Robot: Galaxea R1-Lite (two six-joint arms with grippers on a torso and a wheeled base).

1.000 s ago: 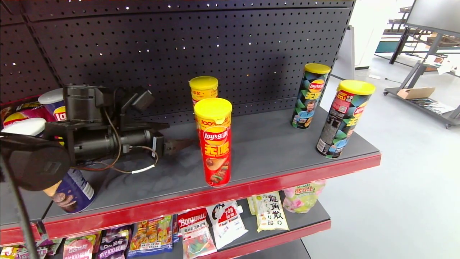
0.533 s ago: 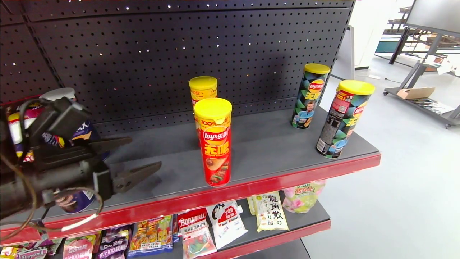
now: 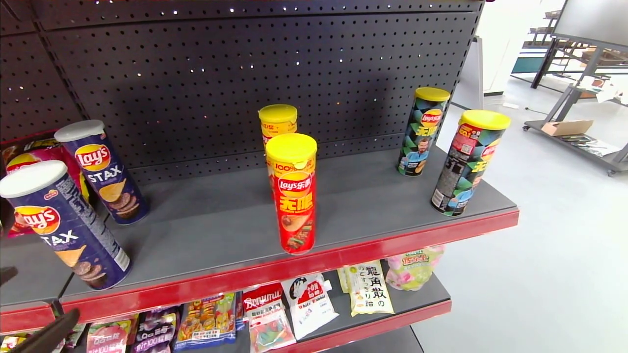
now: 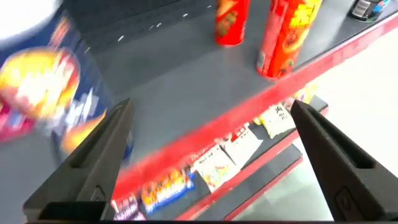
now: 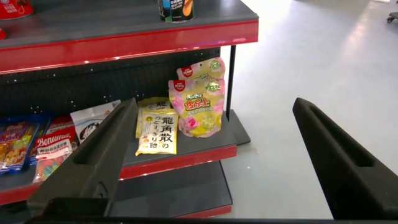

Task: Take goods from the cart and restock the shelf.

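The grey shelf with a red front edge carries several chip cans. A red can stands near the front, with a yellow-lidded one behind it. Two blue cans stand at the left, and two dark patterned cans at the right. My left gripper is open and empty, in front of the shelf edge, near a blurred blue can. One of its fingers shows at the lower left corner. My right gripper is open and empty, facing the lower shelf.
A black pegboard backs the shelf. Snack bags lie on the lower shelf. Open floor lies to the right, with a wheeled rack far off. Bare shelf surface lies between the blue and red cans.
My left arm has pulled back from the shelf, down and to the left, almost out of the head view. The two blue cans it covered now stand in full sight.
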